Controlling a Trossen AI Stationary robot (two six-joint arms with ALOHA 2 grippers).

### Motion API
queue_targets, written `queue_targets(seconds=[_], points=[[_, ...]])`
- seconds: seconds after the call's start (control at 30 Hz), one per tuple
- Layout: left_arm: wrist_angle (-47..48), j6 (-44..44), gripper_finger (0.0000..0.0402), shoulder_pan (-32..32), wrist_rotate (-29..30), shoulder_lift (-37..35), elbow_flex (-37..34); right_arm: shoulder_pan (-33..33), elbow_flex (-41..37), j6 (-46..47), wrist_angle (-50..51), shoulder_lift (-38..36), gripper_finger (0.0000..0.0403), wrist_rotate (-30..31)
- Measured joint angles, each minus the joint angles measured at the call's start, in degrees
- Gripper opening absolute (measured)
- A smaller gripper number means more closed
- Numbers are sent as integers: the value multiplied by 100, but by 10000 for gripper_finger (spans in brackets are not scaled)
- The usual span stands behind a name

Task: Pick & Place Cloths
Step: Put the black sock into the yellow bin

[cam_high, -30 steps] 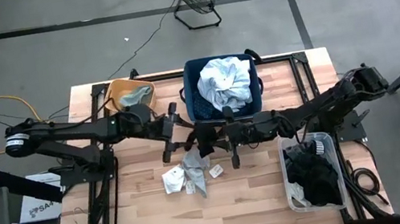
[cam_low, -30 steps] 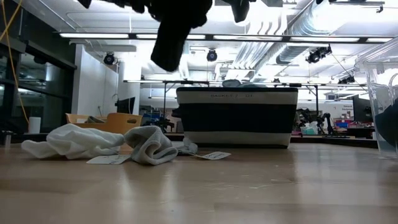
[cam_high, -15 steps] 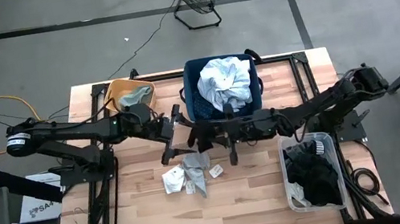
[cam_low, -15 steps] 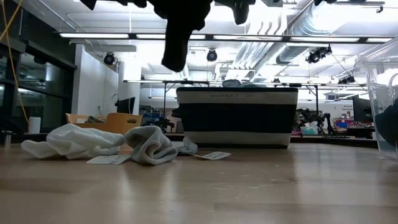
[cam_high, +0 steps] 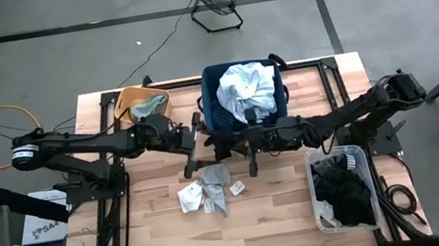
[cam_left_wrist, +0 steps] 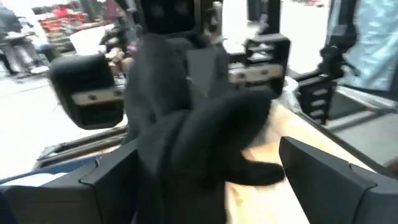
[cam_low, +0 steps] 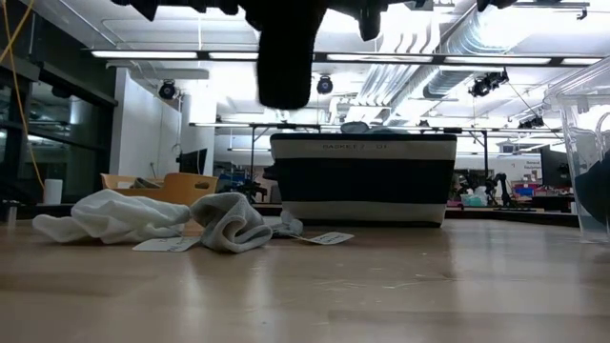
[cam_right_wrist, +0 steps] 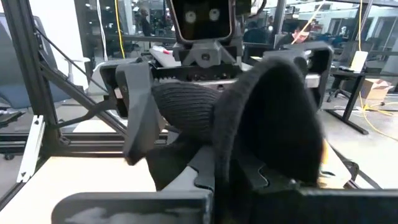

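A black cloth (cam_low: 286, 57) hangs high above the table between my two grippers, which face each other at mid-table in front of the navy bin (cam_high: 211, 98). My left gripper (cam_high: 201, 139) is open, and the cloth (cam_left_wrist: 186, 124) sits between its spread fingers. My right gripper (cam_high: 223, 145) is also open, its fingers wide apart in the left wrist view. White and grey pieces (cam_high: 204, 188) lie bunched on the table below. A pale blue-white shirt (cam_high: 248, 90) lies in the navy bin. My left gripper comes level from the table's left. The black cloth lies between its open fingers and against the inner side of one finger (cam_left_wrist: 115, 174). No pinch shows. My right gripper comes level from the table's right. A fold of the cloth (cam_right_wrist: 267, 124) is draped over one of its open fingers, and a ribbed part (cam_right_wrist: 186, 102) reaches toward the left gripper. The cloth hangs clear of the table.
An orange tub (cam_high: 122, 103) with a grey-green piece stands at the far left. A clear bin (cam_high: 322, 213) of black pieces stands at the near right. Paper tags (cam_low: 329, 237) lie by the white pieces. Bare wood shows along the near edge.
My left arm has moved toward the table's right, closer to the right gripper. The hanging black cloth has shifted slightly right with it and looks narrower.
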State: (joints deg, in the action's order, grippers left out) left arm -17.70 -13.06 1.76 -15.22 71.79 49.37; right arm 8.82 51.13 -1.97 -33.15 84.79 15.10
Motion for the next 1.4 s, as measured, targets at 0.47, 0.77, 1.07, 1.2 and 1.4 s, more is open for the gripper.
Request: queue_targets(seconds=[0.47, 0.77, 1.07, 1.2, 1.4], points=[[-271, -24, 337, 7, 474, 273, 1, 0, 0, -115, -81, 4, 9, 1], [-218, -15, 171, 7, 533, 273, 1, 0, 0, -131, -98, 4, 9, -1], [-145, 26, 29, 7, 587, 273, 1, 2, 0, -90, -101, 4, 35, 6], [-143, 7, 28, 7, 633, 273, 1, 20, 0, -61, -140, 4, 86, -39], [169, -10, 19, 7, 1137, 227, 3, 57, 0, 528, -25, -73, 188, 256]])
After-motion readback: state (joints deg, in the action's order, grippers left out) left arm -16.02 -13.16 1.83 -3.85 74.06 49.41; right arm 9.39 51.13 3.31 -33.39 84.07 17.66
